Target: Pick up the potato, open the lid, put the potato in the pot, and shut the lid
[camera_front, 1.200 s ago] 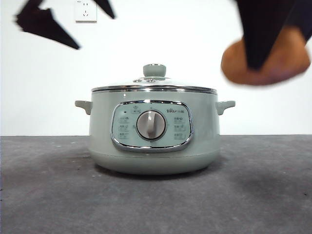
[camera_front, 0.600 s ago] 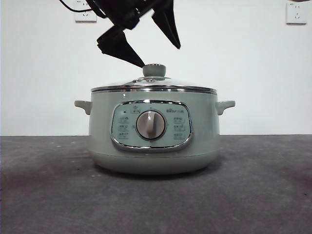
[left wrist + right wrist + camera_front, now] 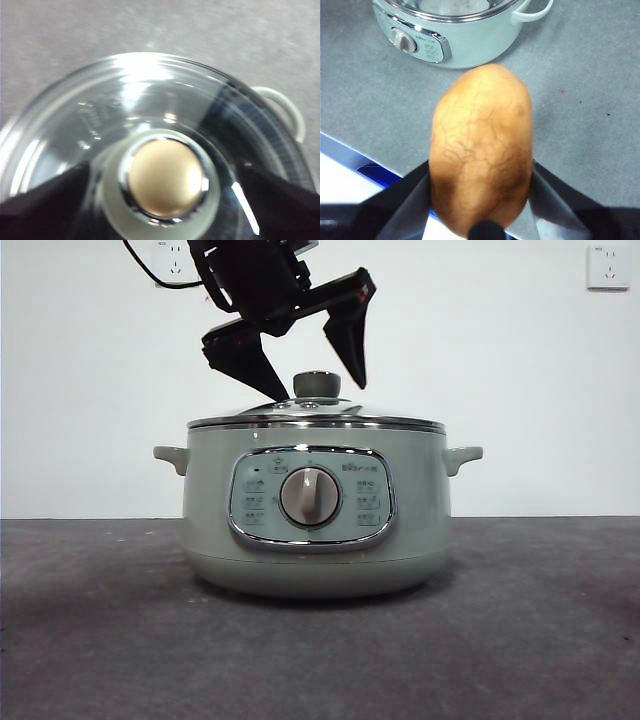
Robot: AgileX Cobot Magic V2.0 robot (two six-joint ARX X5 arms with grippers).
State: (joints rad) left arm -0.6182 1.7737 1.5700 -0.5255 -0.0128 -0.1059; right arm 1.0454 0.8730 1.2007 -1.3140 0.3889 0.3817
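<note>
Front view: the left hand (image 3: pixel 315 390) has dropped since half a second ago, its open jaws now straddling the round pale green metal-topped knob of the domed glass lid (image 3: pixel 315 412), which sits on the wide sage-green electric pot (image 3: pixel 315 510) mid-counter.

Left wrist: knob between jaws, untouched, so the lid-lift looks next.

Right wrist: the right hand (image 3: pixel 480 192) grips the lumpy orange-brown potato (image 3: pixel 481 150) aloft, away from the pot.
</note>
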